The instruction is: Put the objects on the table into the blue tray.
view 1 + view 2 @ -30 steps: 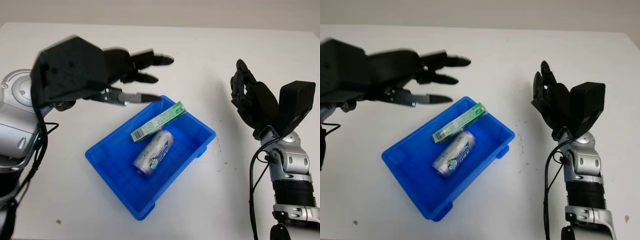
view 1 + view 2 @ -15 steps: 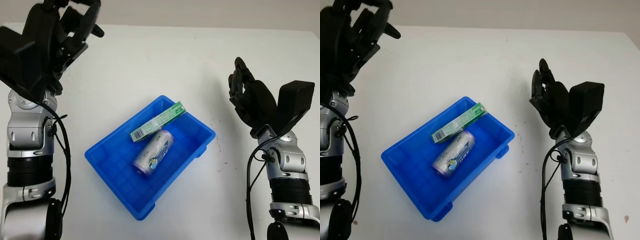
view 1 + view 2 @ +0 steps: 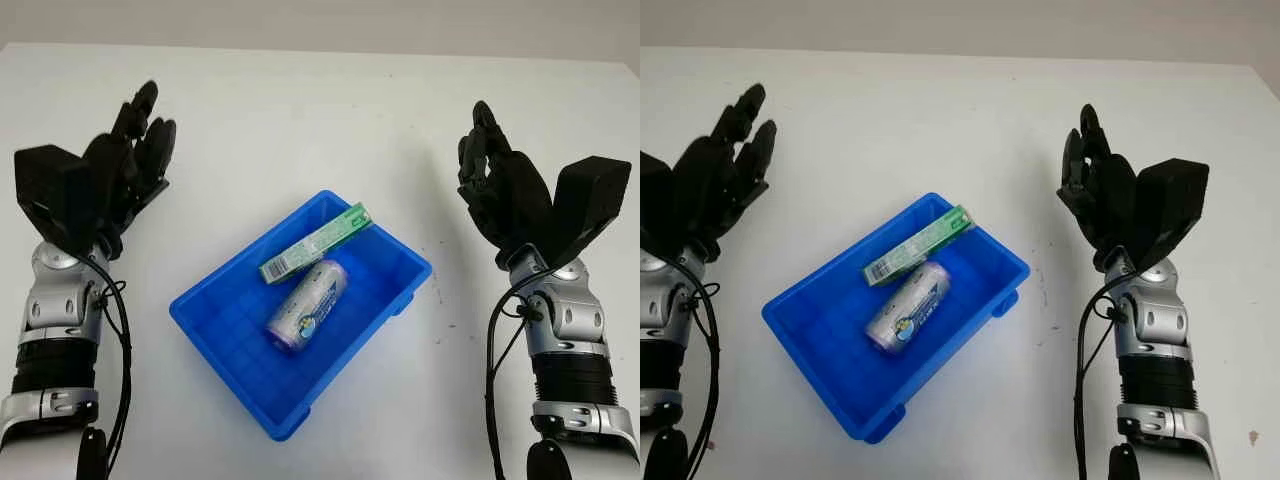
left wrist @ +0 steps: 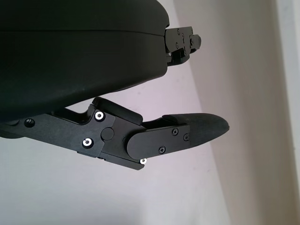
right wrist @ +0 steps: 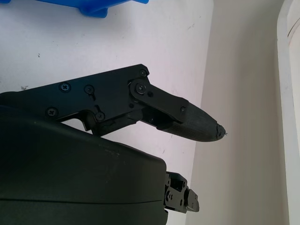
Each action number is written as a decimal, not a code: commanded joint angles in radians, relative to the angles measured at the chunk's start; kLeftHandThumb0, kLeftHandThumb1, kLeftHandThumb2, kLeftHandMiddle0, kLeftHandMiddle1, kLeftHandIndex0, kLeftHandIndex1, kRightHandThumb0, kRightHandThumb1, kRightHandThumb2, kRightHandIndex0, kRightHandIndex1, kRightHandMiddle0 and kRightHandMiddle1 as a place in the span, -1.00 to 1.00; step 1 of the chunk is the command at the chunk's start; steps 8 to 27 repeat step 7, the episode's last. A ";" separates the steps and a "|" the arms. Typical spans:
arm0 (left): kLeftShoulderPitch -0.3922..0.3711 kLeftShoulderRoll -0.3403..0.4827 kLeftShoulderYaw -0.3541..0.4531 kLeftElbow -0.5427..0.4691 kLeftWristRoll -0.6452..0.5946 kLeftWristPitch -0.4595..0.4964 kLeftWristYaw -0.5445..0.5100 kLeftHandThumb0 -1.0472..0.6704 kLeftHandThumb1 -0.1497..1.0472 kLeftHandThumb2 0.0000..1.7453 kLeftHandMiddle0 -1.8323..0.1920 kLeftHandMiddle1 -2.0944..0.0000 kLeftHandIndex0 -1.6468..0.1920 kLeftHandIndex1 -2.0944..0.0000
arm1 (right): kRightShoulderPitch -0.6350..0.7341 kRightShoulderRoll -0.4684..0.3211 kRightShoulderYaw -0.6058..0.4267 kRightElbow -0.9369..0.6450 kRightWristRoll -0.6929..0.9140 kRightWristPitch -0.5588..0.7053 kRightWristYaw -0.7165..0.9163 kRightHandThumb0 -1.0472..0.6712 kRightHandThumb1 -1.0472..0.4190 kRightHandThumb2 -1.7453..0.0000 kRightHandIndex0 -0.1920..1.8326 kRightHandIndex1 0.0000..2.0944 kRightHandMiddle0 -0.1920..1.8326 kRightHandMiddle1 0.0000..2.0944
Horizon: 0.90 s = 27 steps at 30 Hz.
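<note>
Two objects lie inside the blue tray [image 3: 229, 330], which sits at an angle near the middle of the white table [image 3: 320, 110]. The table is the broadest thing here, a smooth matte white top with a few small dark specks near the tray's right corner. The tray is a rectangular tub of glossy moulded plastic with a raised rim and a faint grid on its floor; one corner points toward the far right, the opposite one toward the near edge.

Both arms rise from the near edge, grey metal cylinders with black cables looped beside them. The left hand [image 3: 95, 190] is held up well to the left of the tray, a black angular shell with jointed fingers extended upward; it is open and grips nothing. The right hand [image 3: 515, 200] is raised well to the right of the tray in the same posture, open and grasping nothing.

Inside the tray, a silver can [image 3: 306, 306] with a purple and blue label lies on its side along the tray's length. Just beyond it, a slim green carton [image 3: 316, 242] leans with its far end propped on the tray's rim.

The left wrist view brings a black screwed finger [image 4: 187, 133] close against the pale table. The right wrist view adds a sliver of the blue tray's edge [image 5: 98, 5] beyond the right hand's finger [image 5: 187, 119].
</note>
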 commanded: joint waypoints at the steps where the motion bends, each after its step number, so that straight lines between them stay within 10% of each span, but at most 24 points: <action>1: 0.022 0.009 -0.008 0.005 -0.004 -0.017 -0.014 -0.71 1.00 -0.23 1.00 1.00 1.00 1.00 | -0.012 0.002 -0.004 0.001 0.004 -0.005 0.000 -0.55 -1.00 0.10 -1.00 -1.00 -1.00 -1.00; 27: 0.041 -0.013 0.003 -0.004 -0.034 -0.009 -0.020 -0.70 1.00 -0.21 1.00 1.00 1.00 1.00 | -0.005 -0.002 -0.005 -0.004 0.007 -0.003 0.009 -0.55 -1.00 0.10 -1.00 -1.00 -1.00 -1.00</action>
